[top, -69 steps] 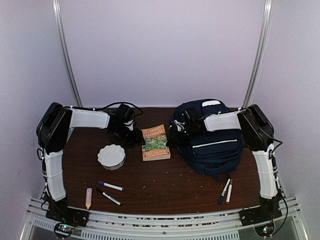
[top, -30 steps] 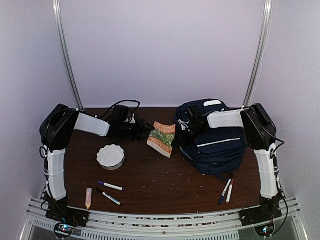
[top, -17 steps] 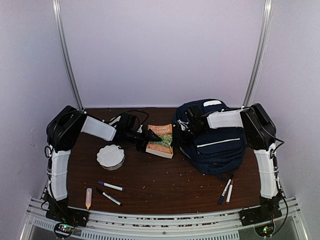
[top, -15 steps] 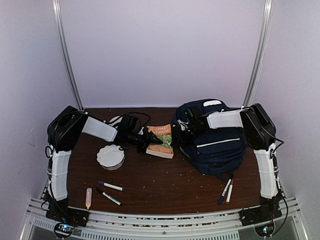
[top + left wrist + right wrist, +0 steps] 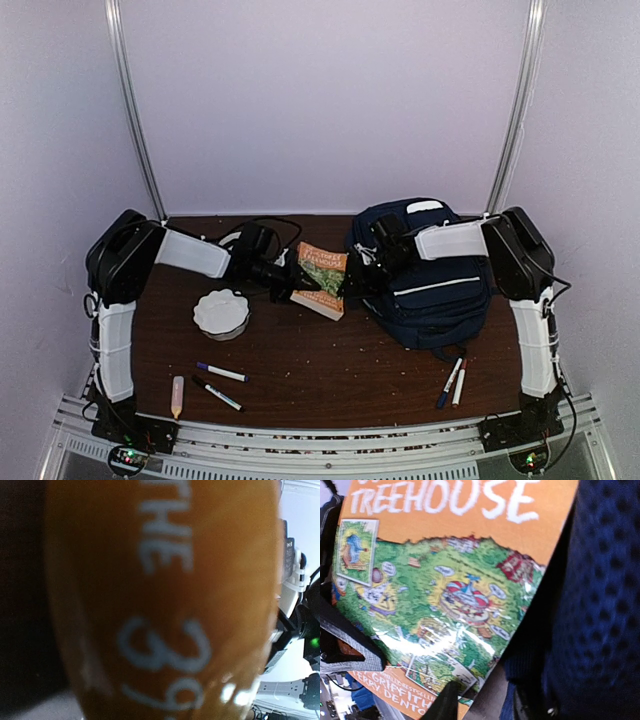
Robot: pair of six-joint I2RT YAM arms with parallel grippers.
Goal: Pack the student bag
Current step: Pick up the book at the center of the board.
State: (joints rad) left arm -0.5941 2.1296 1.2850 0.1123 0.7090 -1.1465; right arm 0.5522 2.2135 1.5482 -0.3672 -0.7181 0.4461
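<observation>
At the back middle of the surface point(image 5: 330, 365), my left end effector point(image 5: 297, 284) is clamped on the tilted orange book point(image 5: 324, 278). My right end effector point(image 5: 352, 278) sits just beside it, at the inner edge of the student bag point(image 5: 440, 295), which lies to the right. Whether its jaws are apart I cannot tell.

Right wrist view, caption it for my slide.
Orange Treehouse book, close up, beside the navy mesh of the student bag.
</observation>
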